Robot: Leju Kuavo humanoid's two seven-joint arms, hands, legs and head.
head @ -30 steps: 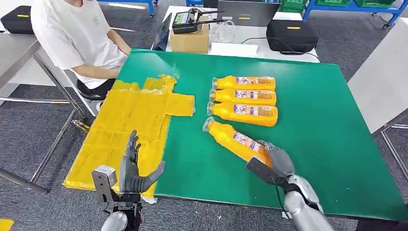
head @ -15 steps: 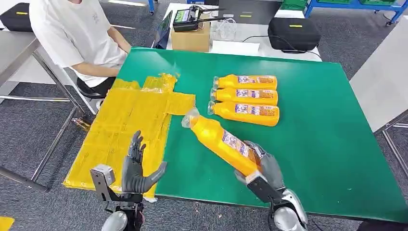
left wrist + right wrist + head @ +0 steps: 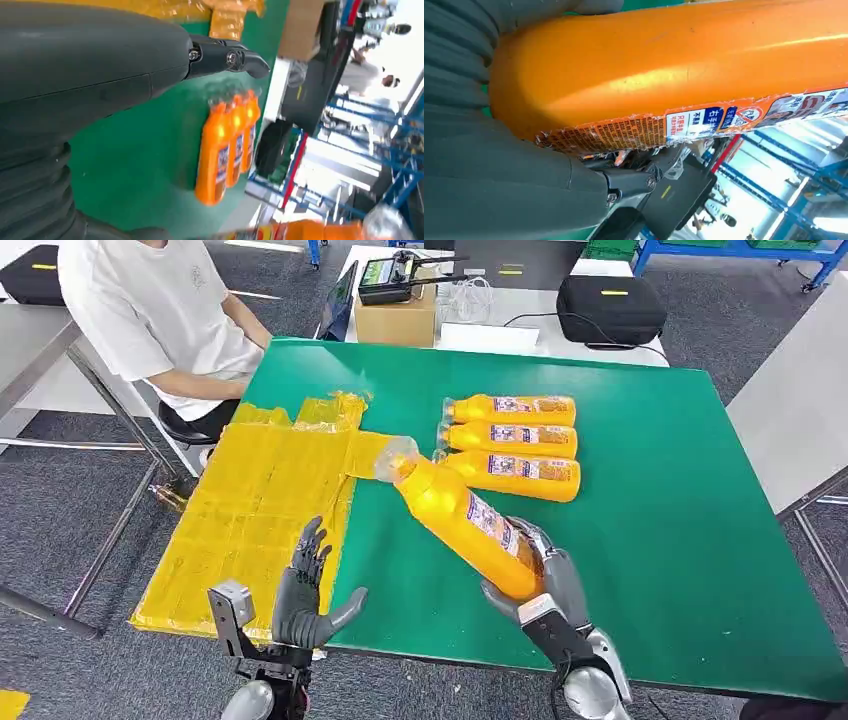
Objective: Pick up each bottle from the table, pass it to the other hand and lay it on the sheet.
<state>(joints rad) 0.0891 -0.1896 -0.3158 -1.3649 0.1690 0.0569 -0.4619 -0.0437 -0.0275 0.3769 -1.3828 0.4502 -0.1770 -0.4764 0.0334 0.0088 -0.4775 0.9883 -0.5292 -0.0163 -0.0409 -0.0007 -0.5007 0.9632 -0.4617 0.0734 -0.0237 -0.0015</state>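
The right hand [image 3: 535,580] grips the bottle [image 3: 462,525] by its base, raised over the worktop [image 3: 680,540]. The left hand [image 3: 305,590] waits with fingers apart. The bottle looks full, stiff and slick; take it mid-body.

Four orange bottles: three lying side by side [image 3: 511,410] [image 3: 512,438] [image 3: 512,472] on the green bench [image 3: 680,540], one [image 3: 455,520] lifted. One yellow sheet [image 3: 260,500]. One cardboard box [image 3: 395,320]. Two black cases [image 3: 610,308] [image 3: 30,275]. One seated person [image 3: 150,310].

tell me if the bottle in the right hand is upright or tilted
Tilted. The right hand grips the orange bottle by its base, lifted off the green table, its capped end slanting toward the yellow sheet.
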